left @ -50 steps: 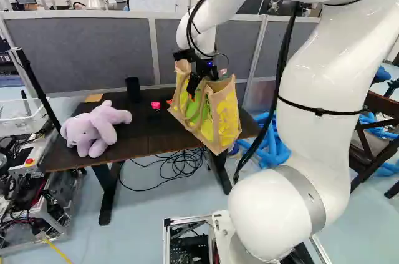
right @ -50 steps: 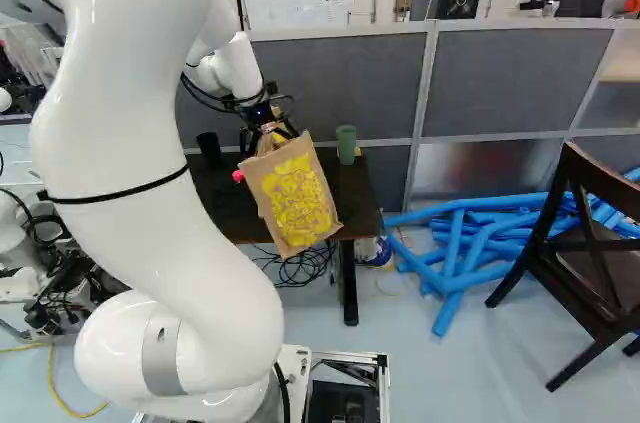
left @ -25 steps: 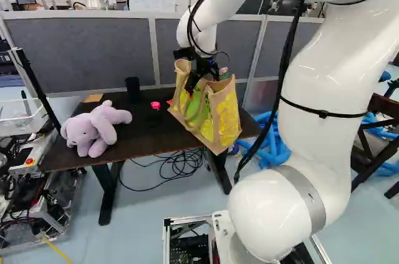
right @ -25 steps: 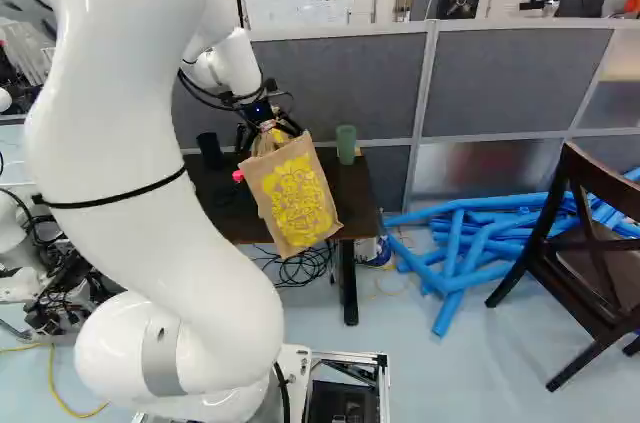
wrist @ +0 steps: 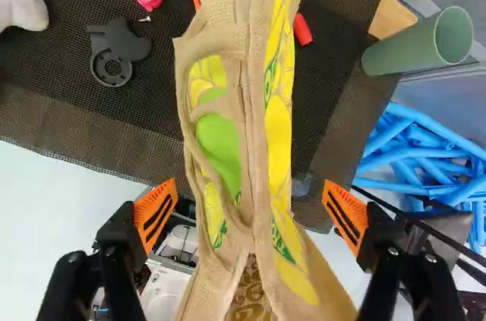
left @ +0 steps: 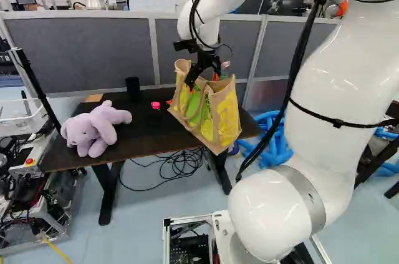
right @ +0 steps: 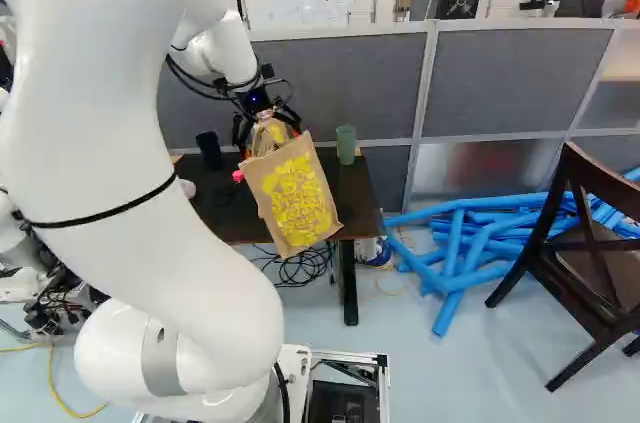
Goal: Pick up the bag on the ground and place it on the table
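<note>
- Left base view: I'm seeing the bag (left: 221,117) right of centre, tilting at the right end of the table (left: 140,134), its lower corner showing past the front edge.
- Same view: my gripper (left: 203,79) is hanging just over the bag's mouth, upper centre; plush toy (left: 96,128) is lying centre left.
- Bag's looking light, soft-walled, woven, so I'm expecting sagging and folding, not breaking.
- Right base view: bag's showing its yellow print near centre, leaning; green cup (right: 346,145) is standing just right of it.
- Handles (right: 262,137) are sticking up at the bag's top left here; for any regrip I'm favouring those or the doubled rim, not the floppy panels.
- Wrist view: my fingers are standing wide apart, orange pads (wrist: 156,216) on both sides of the bag, neither touching, so I'm gripping nothing.
- Coarse weave is probably giving good friction; squeezing is likely just flattening the walls.
- I'm judging placing nearly done; snagging a handle while backing off could be dragging it over the edge.
</note>
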Motion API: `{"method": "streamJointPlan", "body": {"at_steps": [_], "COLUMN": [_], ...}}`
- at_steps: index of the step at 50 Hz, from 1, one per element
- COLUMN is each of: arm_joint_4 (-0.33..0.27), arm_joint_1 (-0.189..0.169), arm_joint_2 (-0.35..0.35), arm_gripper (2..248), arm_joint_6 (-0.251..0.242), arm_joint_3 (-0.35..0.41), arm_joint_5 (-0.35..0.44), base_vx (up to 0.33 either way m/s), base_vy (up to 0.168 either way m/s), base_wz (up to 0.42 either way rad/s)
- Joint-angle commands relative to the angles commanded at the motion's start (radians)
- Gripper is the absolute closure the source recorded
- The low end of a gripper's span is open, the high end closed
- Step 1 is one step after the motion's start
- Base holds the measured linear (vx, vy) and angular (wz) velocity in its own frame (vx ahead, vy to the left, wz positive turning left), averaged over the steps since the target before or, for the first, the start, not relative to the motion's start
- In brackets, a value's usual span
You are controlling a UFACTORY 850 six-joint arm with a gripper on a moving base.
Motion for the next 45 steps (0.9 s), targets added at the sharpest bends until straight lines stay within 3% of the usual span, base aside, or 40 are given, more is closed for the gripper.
{"method": "streamJointPlan", "body": {"at_steps": [17,45], "arm_joint_4": [0.0,0.0], "arm_joint_1": [0.0,-0.004], "arm_joint_2": [0.052,0.123], "arm_gripper": [3,3], "arm_joint_6": [0.0,0.0], "arm_joint_3": [0.003,-0.007], "arm_joint_5": [-0.005,-0.083], "base_vx": [0.0,0.0], "base_vy": [0.0,0.0], "base_wz": [0.0,0.0]}}
